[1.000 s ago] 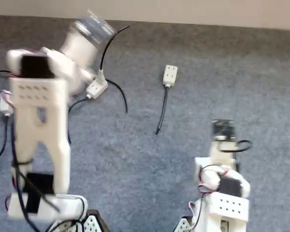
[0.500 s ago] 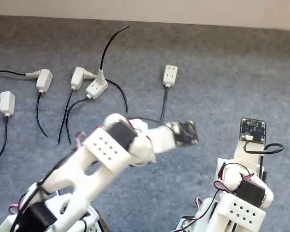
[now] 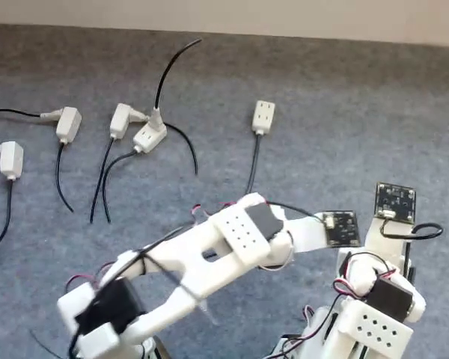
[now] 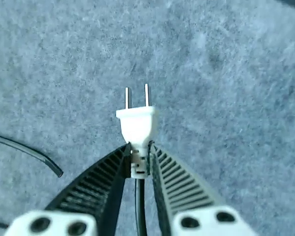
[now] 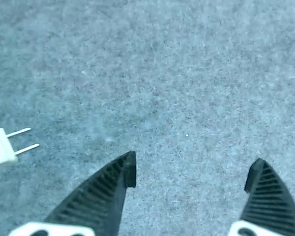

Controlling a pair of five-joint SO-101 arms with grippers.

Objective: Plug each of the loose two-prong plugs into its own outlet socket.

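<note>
Grey short-pile carpet (image 3: 359, 112) everywhere, speckled and matte. Nearest, low in the high view, two white plastic arms trailing red and black wires: left arm (image 3: 209, 254) slung across toward the right arm (image 3: 370, 314), dark camera boards (image 3: 340, 228) at the wrists.

Seen from the left wrist: left gripper (image 4: 139, 150), ribbed black fingers (image 4: 108, 177) clenched on the rear of a white two-prong plug (image 4: 136, 120), metal prongs pointing away over the carpet; loose black cord end (image 4: 37, 160) lying near.

Seen from the right wrist: right gripper (image 5: 194, 169) spread wide over bare carpet; white plug end (image 5: 1, 146) with two prongs nearby, unclear whether the same one.

Farther off in the high view, an outlet socket (image 3: 263, 116), a slotted white block on a black cord, then more white connectors (image 3: 148, 136) with curling cords, plug or socket not clear. Pale wall strip (image 3: 284, 15) at the back.
</note>
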